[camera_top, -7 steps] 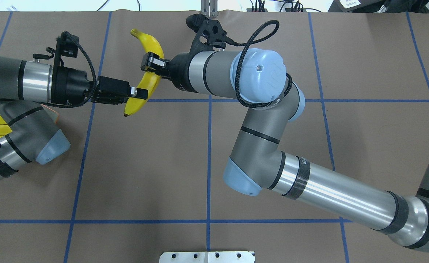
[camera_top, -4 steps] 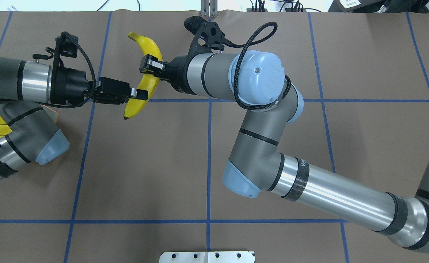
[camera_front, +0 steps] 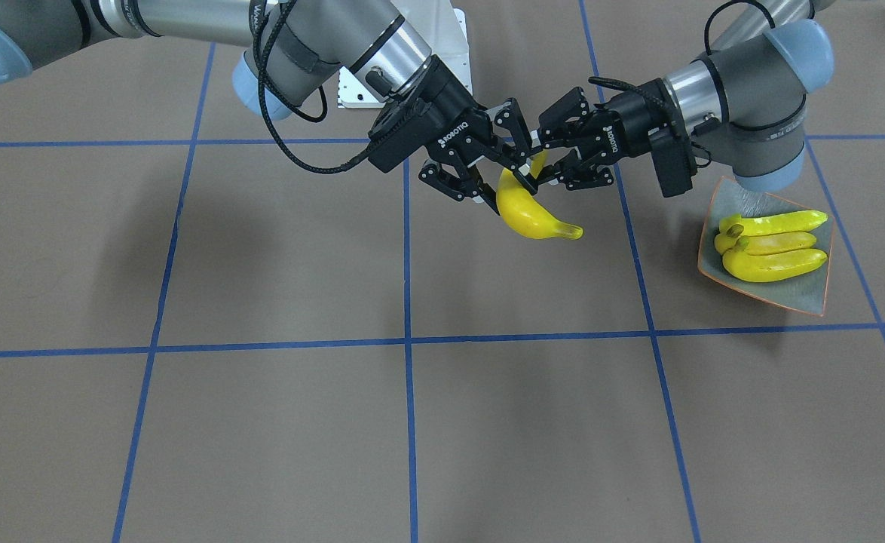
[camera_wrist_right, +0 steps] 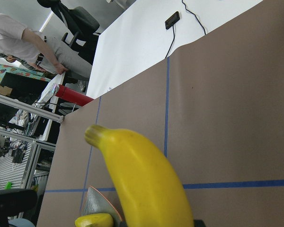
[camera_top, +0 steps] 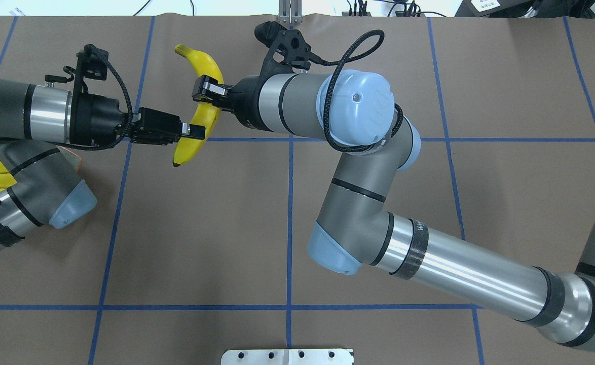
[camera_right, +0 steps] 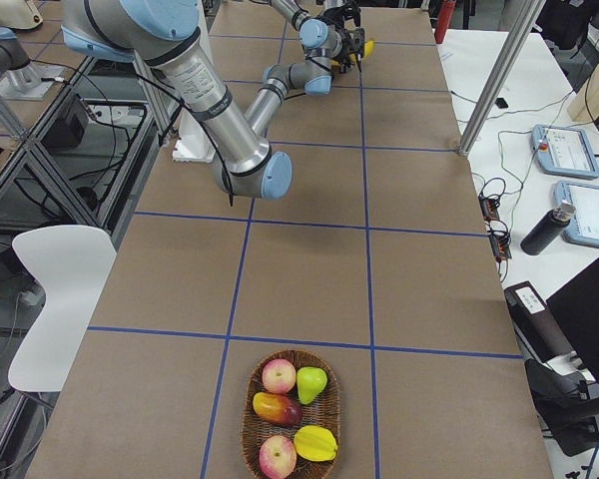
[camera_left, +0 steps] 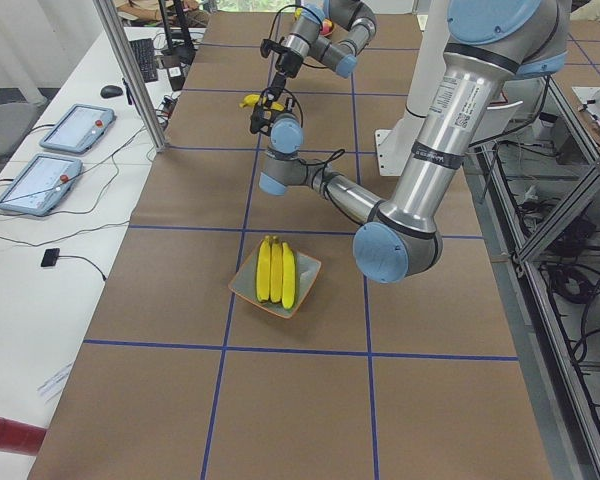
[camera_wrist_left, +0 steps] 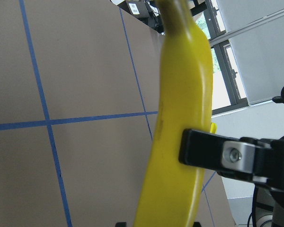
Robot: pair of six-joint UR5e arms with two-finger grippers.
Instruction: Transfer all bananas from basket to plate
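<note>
1. step in hand: a hand-over in mid-air. the last banana (camera_front: 529, 215) hangs above the left half of the bench (camera_top: 201, 243), somewhat toward the operators' edge and touching nothing below.
2. the right hand (camera_front: 494, 175) is clamped across the banana's middle and carries its weight.
3. the left hand (camera_front: 548, 162) has its fingers apart, one on each side of the same banana. the left wrist view seems to show a sliver of gap at one fingertip, so i judge it has not yet gripped.
4. progress: three bananas (camera_front: 770, 245) lie side by side on the plate (camera_front: 782, 296), near the bench's left end. the basket (camera_right: 332, 411) at the right end holds only red, green and yellow fruit (camera_right: 280, 377), no bananas. this looks like the final transfer.
5. next move, as i judge it: the left hand must press together firmly before the right one lets go, or the glossy fruit could slip. then it must swing to the plate, where only a narrow strip is free beside the three.
6. surface: a flat brown cover, marked into squares by blue tape lines (camera_top: 290, 228).
7. room: beyond the operators' edge stands a white side table (camera_left: 70, 190) with two tablets (camera_left: 40, 183) and cables. a red cylinder (camera_left: 10, 437) lies off the left corner, and a person shows in the right wrist view.
</note>
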